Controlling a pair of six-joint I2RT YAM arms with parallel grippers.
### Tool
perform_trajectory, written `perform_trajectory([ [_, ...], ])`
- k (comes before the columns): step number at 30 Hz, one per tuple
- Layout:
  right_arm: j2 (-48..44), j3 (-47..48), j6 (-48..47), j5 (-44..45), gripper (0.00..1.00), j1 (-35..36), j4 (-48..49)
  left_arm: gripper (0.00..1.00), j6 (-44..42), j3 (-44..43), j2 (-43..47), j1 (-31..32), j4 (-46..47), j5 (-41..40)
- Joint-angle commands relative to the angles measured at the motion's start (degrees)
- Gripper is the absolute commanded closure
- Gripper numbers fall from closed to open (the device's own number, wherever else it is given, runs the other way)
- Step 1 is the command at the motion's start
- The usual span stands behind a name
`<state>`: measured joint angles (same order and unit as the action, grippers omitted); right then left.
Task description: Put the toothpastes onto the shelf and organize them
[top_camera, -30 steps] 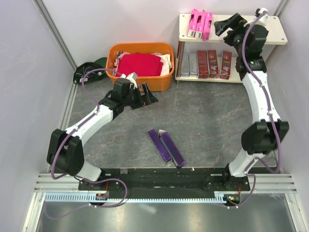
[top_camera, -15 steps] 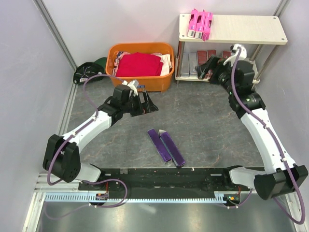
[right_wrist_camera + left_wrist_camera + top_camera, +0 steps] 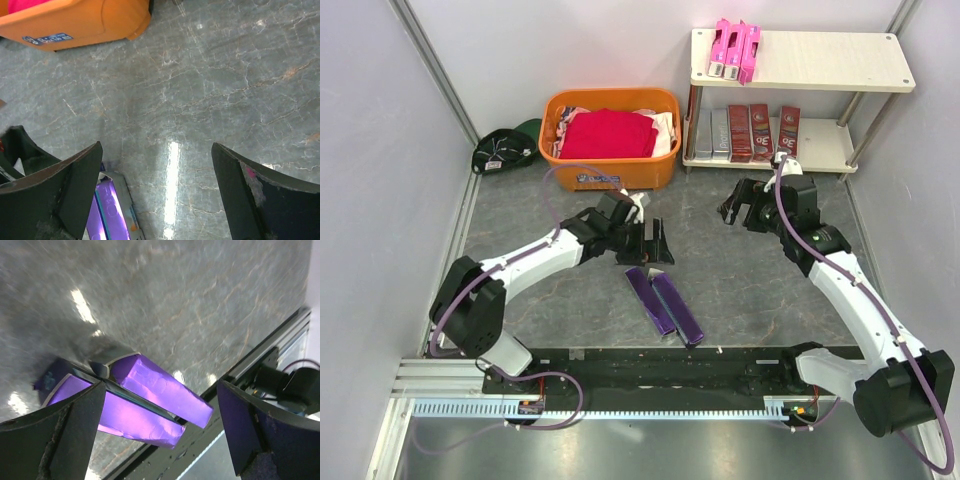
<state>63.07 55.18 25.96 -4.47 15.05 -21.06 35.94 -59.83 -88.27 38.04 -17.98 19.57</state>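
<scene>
L gripper [image 3: 654, 250] is seen spread wide w/ nothing held. In the L wrist view its dark fingers [image 3: 55, 440] are set far apart at the frame edges, and two purple toothpaste boxes [image 3: 150, 405] are framed btwn them on the table below. The boxes aren't touched. From the top view this gripper is placed just past the boxes' far ends, angled down toward them.

R gripper [image 3: 738, 212] is likewise held open & empty, over bare grey marbled table [image 3: 760, 290]. It is well apart from the purple pair and nr the front of the shelf [image 3: 820, 62]. In the R wrist view mostly table is framed btwn the jaws. One purple box end is caught at the lower left and a corner of the orange basket [image 3: 75, 22] at the top left.

The purple pair is laid side by side, touching, on a diagonal at mid-table, nr the base rail.

On the shelf, at back R, 3 hot pink boxes [image 3: 735, 48] are grouped at the top board's L end. On the lower board, 2 silver-grey boxes [image 3: 712, 132] are lined up at the L, w/ 3 dark red boxes [image 3: 761, 132] just beside them.

L of the shelf, a red cloth [image 3: 608, 133] is held in the basket.
</scene>
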Motion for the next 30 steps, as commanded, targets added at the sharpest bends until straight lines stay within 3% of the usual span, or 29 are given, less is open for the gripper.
perform_trajectory([
  [1, -0.93, -0.42, 0.24, -0.72, 0.02, 0.24, 1.90, 0.01, -1.23, -3.10, -1.38, 3.08, -3.81, -1.64],
  [30, 2.76, -2.62, -0.56, -1.07, 0.02, 0.24, 4.27, 0.02, -2.19, -10.12, -16.23, 9.33, -10.59, -3.58],
])
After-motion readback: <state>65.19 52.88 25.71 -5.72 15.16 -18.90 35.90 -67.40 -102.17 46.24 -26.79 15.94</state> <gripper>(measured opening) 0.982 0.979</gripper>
